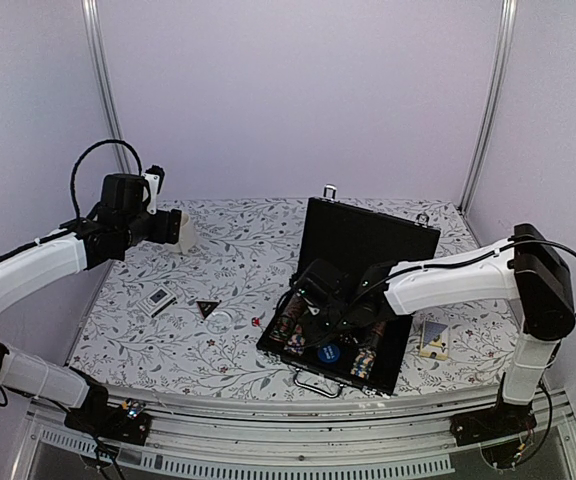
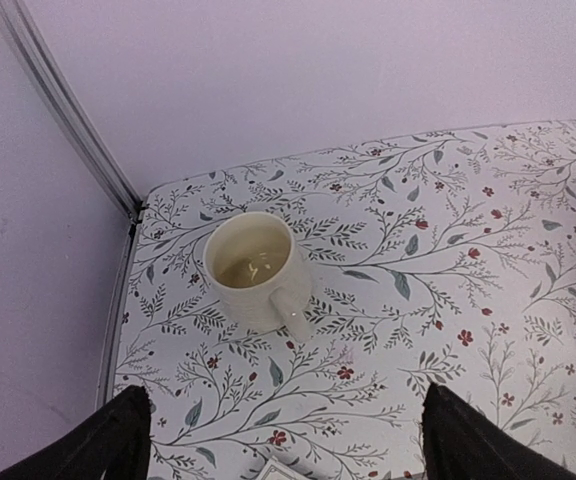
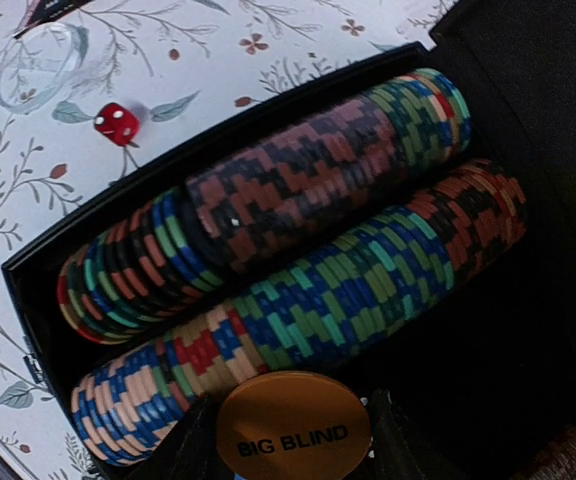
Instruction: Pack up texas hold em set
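The black briefcase [image 1: 393,355] lies open at centre right with its lid [image 1: 368,235] upright. Multicoloured chip rows [image 3: 318,250] fill its left compartments. My right gripper [image 3: 293,455] hovers low inside the case [image 1: 320,318], shut on an orange disc [image 3: 293,425] marked BIG BLIND, just beside the nearer chip row. A blue disc [image 1: 328,352] lies in the tray. One red die [image 3: 117,122] sits on the cloth outside the case's left wall. A black triangle [image 1: 206,308] and a card deck [image 1: 158,299] lie further left. My left gripper [image 2: 288,455] is open above the cloth.
A cream mug [image 2: 253,265] stands near the back left corner, just ahead of my left gripper [image 1: 173,228]. Another card box [image 1: 434,338] lies right of the case. The case's metal handle [image 1: 318,385] faces the table's near edge. A metal frame post [image 2: 68,110] borders the left wall.
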You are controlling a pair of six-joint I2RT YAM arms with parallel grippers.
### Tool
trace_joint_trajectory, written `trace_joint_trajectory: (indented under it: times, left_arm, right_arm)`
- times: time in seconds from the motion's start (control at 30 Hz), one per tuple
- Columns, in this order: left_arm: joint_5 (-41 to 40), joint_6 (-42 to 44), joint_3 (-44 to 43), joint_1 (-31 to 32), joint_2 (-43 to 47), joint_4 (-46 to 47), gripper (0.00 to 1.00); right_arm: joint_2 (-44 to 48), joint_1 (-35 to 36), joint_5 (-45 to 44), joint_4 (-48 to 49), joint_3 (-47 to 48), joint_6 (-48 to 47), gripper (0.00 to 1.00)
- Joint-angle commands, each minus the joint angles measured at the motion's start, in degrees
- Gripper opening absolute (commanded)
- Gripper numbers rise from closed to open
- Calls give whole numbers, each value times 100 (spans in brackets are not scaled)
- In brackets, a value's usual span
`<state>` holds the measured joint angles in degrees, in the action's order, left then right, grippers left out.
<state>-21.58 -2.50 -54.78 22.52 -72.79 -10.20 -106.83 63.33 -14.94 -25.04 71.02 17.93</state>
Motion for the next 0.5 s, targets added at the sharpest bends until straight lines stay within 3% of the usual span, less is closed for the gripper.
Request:
trace_joint_trajectory:
  times: [0.0, 0.47]
  left_arm:
    - [-81, 91, -61, 82, -51, 19, 94]
    - [-143, 126, -59, 107, -42, 18, 94]
  right_arm:
    - [176, -331, -250, 69, -352, 212, 50]
    - [139, -933, -334, 171, -530, 222, 49]
